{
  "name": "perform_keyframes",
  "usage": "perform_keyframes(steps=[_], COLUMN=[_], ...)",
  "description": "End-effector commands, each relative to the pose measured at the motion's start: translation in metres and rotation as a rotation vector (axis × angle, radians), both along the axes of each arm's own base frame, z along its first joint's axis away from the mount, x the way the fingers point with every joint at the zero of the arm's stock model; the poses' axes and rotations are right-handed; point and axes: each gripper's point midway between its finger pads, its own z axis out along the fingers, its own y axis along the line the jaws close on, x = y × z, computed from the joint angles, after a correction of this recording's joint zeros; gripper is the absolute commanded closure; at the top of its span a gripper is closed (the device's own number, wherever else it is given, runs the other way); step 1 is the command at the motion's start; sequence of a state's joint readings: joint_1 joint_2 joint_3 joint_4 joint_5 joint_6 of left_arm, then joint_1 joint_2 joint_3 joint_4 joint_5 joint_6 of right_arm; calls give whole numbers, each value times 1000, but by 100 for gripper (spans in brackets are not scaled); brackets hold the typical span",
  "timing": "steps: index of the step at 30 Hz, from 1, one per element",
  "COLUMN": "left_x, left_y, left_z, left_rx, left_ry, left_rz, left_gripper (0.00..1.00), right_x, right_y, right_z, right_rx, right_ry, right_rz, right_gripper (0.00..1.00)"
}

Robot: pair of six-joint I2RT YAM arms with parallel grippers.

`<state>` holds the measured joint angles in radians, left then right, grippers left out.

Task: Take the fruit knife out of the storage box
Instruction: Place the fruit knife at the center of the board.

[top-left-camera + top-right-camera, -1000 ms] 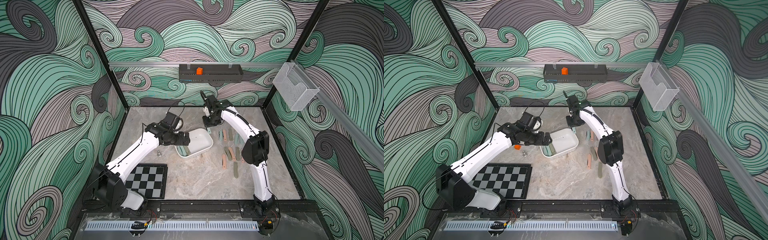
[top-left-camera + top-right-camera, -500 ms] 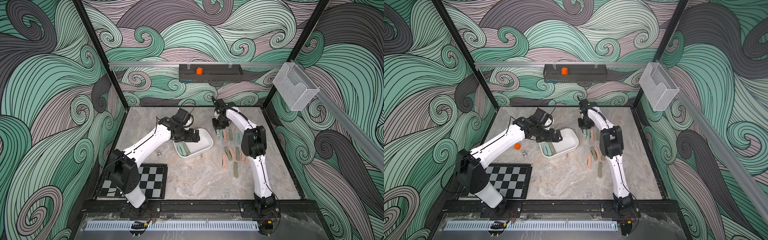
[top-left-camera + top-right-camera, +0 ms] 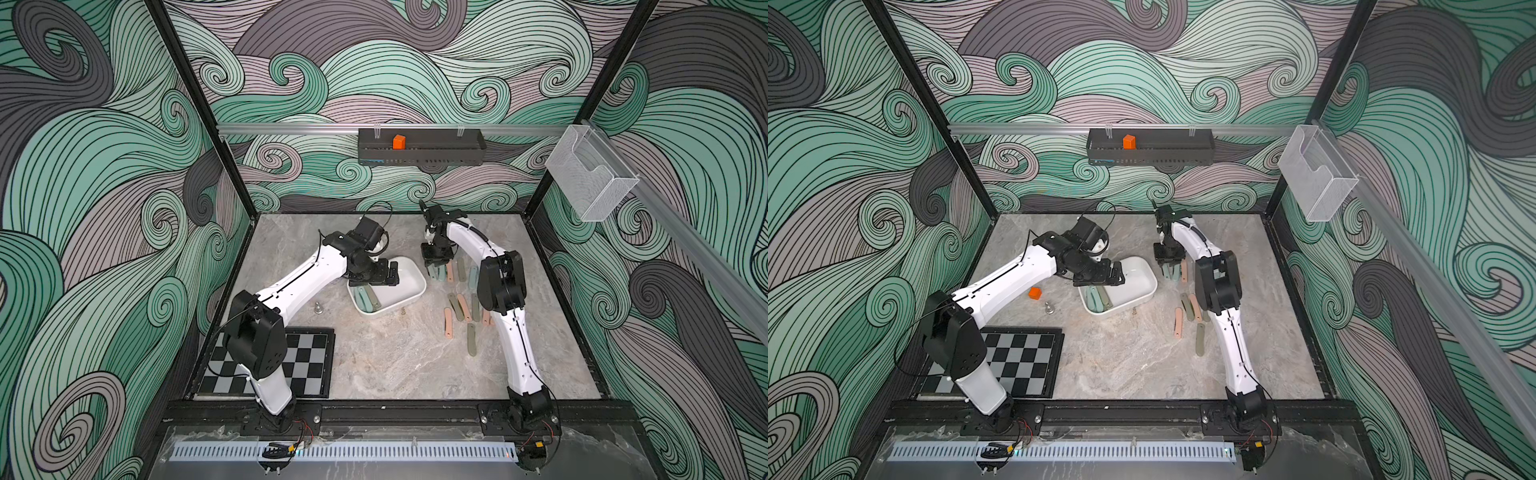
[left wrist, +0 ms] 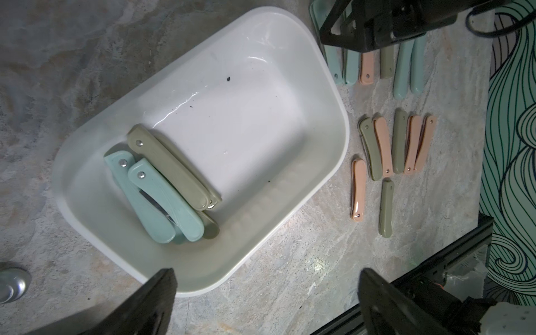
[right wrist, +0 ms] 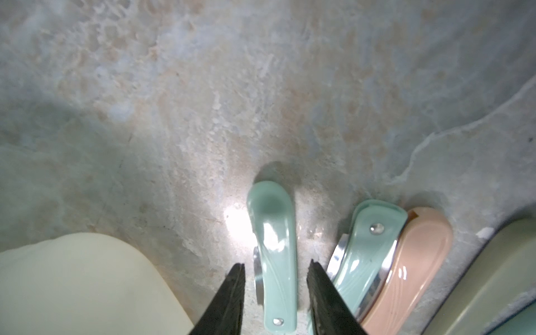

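Note:
The white storage box [image 3: 407, 286] [image 3: 1138, 286] sits mid-table, and several folded fruit knives, olive [image 4: 171, 168] and teal [image 4: 165, 200], lie at one end of it. My left gripper [image 3: 384, 277] [image 4: 265, 278] hovers open and empty over the box's left rim [image 4: 333, 95]. Just right of the box, my right gripper [image 3: 435, 266] [image 5: 275, 265] points down at the table. Its jaws stand open around a teal fruit knife [image 5: 274, 232] lying flat on the marble, with a gap on each side.
Rows of folded knives [image 3: 457, 307] in teal, pink and olive lie right of the box. At the front left are a chessboard [image 3: 307, 361], a small metal piece [image 3: 318, 307] and an orange cube [image 3: 1035, 293]. A black wall tray [image 3: 422, 147] and mesh basket [image 3: 590, 174] hang above.
My left arm shifted a little rightward over the box's left side. My right gripper carried the teal knife rightward down to the table, and its jaws have come apart off it.

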<state>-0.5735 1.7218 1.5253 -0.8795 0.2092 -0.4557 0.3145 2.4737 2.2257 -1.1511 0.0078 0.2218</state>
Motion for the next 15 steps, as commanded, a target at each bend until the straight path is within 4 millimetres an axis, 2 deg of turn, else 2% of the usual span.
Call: perform_keyframes(steps=[1, 5, 9, 15], left_x=[1, -3, -7, -11], left_y=[6, 13, 26, 38], left_z=[5, 3, -7, -28], left_rx=[13, 32, 78, 103], left_ry=[1, 6, 16, 61], left_rz=[6, 28, 78, 215], left_gripper=[1, 1, 1, 3], right_x=[0, 5, 6, -12], right_y=[2, 5, 11, 22], right_z=[3, 24, 52, 88], right_rx=[13, 23, 42, 55], right_ry=[5, -43, -97, -145], right_rz=[2, -1, 2, 35], right_gripper=[53, 41, 29, 9])
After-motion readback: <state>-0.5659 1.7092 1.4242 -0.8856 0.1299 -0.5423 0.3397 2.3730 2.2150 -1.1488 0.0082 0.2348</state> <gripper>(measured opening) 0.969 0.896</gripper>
